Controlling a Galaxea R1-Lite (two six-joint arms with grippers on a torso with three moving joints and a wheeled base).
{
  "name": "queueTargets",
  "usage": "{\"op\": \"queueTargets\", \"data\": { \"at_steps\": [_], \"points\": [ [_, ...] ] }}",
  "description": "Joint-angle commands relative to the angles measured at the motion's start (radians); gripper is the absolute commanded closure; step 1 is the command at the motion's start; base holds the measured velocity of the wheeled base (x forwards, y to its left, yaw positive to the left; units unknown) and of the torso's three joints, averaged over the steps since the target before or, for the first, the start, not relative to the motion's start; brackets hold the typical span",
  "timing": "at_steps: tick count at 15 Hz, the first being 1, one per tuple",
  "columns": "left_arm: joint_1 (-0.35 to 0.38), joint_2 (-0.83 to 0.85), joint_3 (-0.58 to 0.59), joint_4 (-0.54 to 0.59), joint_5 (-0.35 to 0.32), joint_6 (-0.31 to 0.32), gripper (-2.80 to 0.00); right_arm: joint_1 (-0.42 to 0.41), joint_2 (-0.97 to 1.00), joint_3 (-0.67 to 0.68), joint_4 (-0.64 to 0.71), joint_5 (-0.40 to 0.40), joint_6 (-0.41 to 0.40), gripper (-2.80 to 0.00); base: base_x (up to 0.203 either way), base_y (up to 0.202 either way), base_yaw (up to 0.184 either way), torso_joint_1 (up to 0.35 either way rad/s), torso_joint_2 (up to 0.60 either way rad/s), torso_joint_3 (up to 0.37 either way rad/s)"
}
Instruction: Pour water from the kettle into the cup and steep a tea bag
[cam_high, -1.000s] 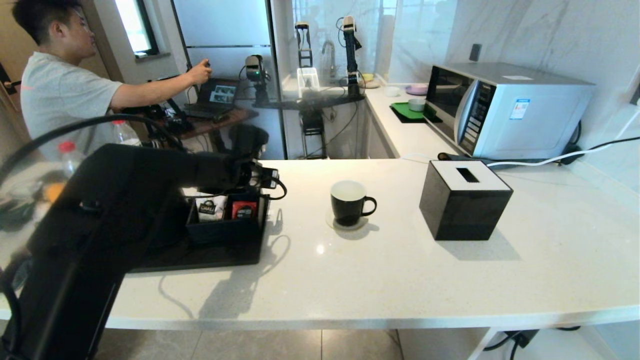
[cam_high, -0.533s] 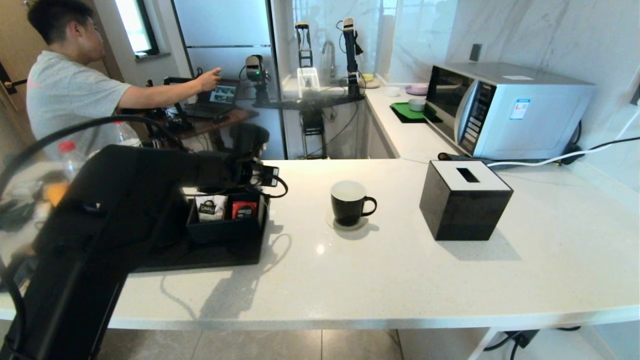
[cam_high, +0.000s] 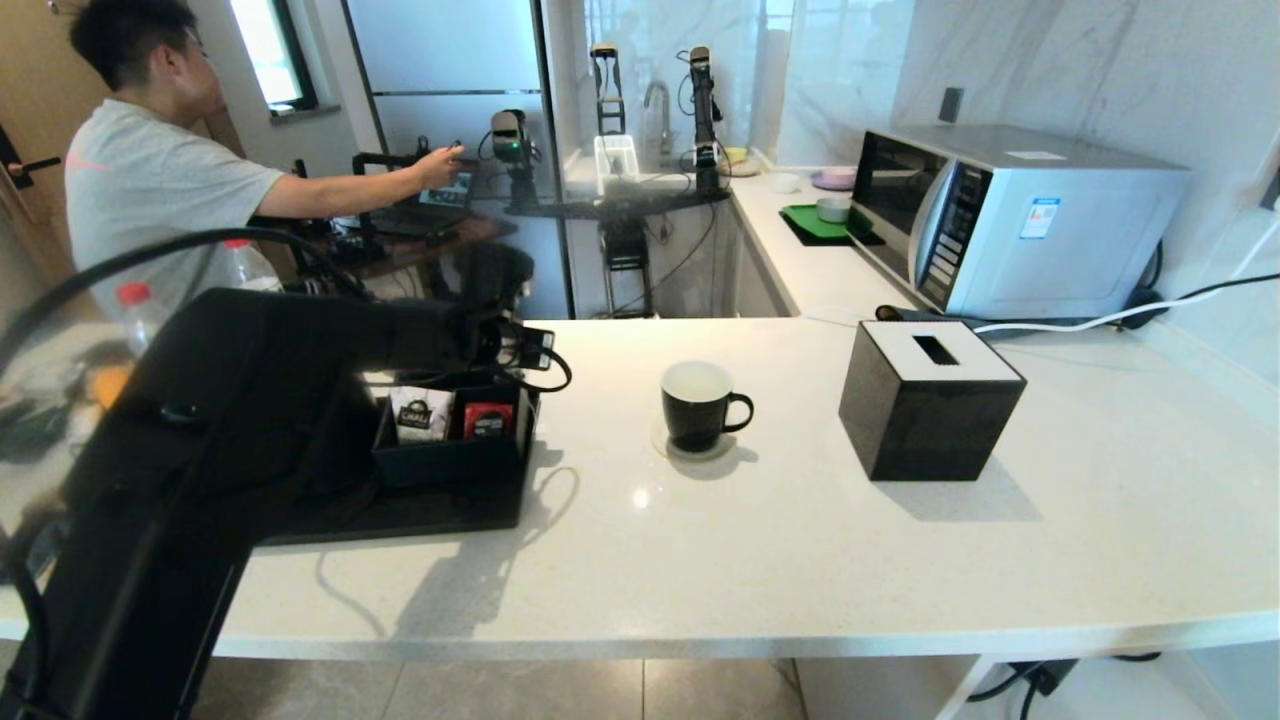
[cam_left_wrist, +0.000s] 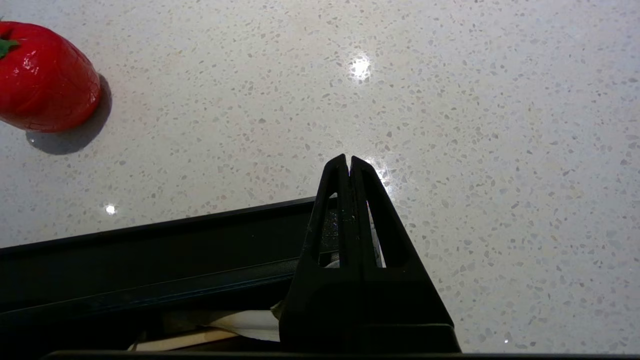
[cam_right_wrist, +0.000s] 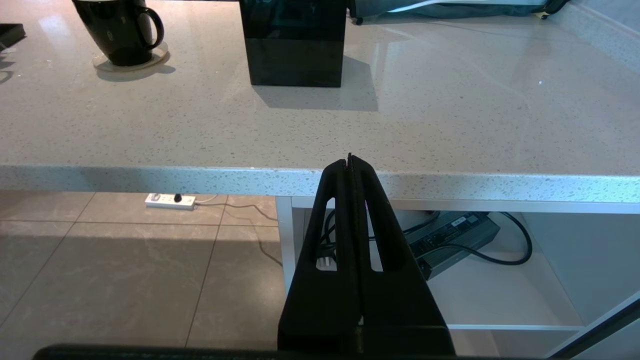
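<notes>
We note the counter (cam_left_wrist: 450, 100) under the left claw (cam_left_wrist: 349, 162) is speckled pale stone, polished, with glints. Beside the claw, the tray (cam_left_wrist: 150, 250) rim is matt black plastic. The tomato (cam_left_wrist: 45, 80) is glossy red. The cup (cam_right_wrist: 120, 30) and box (cam_right_wrist: 292, 45) beyond the right claw (cam_right_wrist: 349, 161) are glossy black.

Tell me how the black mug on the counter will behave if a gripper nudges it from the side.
The mug looks rigid and glazed, so probably slippery to grip. It sits on a thin coaster, so a nudge may well slide it off the coaster rather than tip it. Its wide body suggests it stays upright; the ear handle would likely turn it.
</notes>
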Motion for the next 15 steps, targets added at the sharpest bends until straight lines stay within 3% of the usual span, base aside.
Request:
{"op": "queueTargets", "data": {
  "at_steps": [1,15],
  "points": [
    [0.005,-0.017,-0.001,0.001,0.002,-0.001,0.0,0.0,0.001,0.0,0.0,0.0,-0.002,0.0,0.0,0.0,0.0,0.0,0.0,0.0],
    [0.011,-0.078,0.012,-0.002,0.009,-0.004,0.0,0.0,0.001,0.0,0.0,0.0,-0.001,0.0,0.0,0.0,0.0,0.0,0.0,0.0]
  ]
}}
